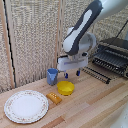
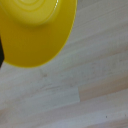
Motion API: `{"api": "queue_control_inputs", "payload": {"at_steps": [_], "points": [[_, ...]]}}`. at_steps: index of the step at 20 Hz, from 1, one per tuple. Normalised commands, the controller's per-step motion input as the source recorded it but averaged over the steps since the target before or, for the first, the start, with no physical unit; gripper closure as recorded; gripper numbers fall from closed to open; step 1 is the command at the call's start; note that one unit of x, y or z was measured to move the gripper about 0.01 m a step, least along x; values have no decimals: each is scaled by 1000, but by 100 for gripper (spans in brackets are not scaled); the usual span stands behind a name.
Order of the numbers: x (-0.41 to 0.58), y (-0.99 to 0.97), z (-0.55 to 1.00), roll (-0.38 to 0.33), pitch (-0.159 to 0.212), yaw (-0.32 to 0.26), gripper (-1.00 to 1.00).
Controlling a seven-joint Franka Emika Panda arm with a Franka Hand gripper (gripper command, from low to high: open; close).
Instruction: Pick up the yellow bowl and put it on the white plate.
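The small, shallow, bright-yellow round bowl [image 1: 65, 88] sits on the pale wooden plank tabletop [image 1: 95, 102] near the middle of the exterior view, well apart from the large round white plate with a faint brownish patterned rim [image 1: 26, 106], which lies toward eight o'clock of it and is not cut off. Just beside the bowl at about eight o'clock lies a small orange-yellow rectangular block [image 1: 53, 97]; whether it touches the bowl is too blurred to tell. A blue cup [image 1: 52, 76] stands upright at about ten o'clock of the bowl, just left of the arm's white boxy head. The pincer [image 1: 71, 74], two short dark-blue fingers under that head on a thick white arm with a dark band, hangs above the bowl's far edge with the fingers apart and nothing between them; it does not touch the bowl. The arm's upper part runs out of the picture at one o'clock. At three o'clock a dark wire rack or grill-like appliance [image 1: 110, 56] is cropped by the exterior view's right edge, and its details are hard to make out. A woven beige screen [image 1: 30, 40] fills the background. In the wrist view the yellow bowl [image 2: 35, 30] fills one corner, its far portion cut off by the frame, with concentric rings faintly visible inside; a dark sliver at the frame's edge is too small to identify, and the rest is bare wood [image 2: 85, 90]
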Motion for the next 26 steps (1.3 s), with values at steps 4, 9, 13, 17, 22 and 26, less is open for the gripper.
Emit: {"api": "queue_control_inputs", "payload": {"at_steps": [4,9,13,17,22,26], "points": [[41,-298,-437,0,3,104,-100],[184,-126,-322,0,-30,141,-100],[116,-9,-221,-2,-11,93,100],[0,0,-89,-1,13,10,100],[0,0,-14,0,10,0,100],[0,-6,-6,0,-21,0,100]]}}
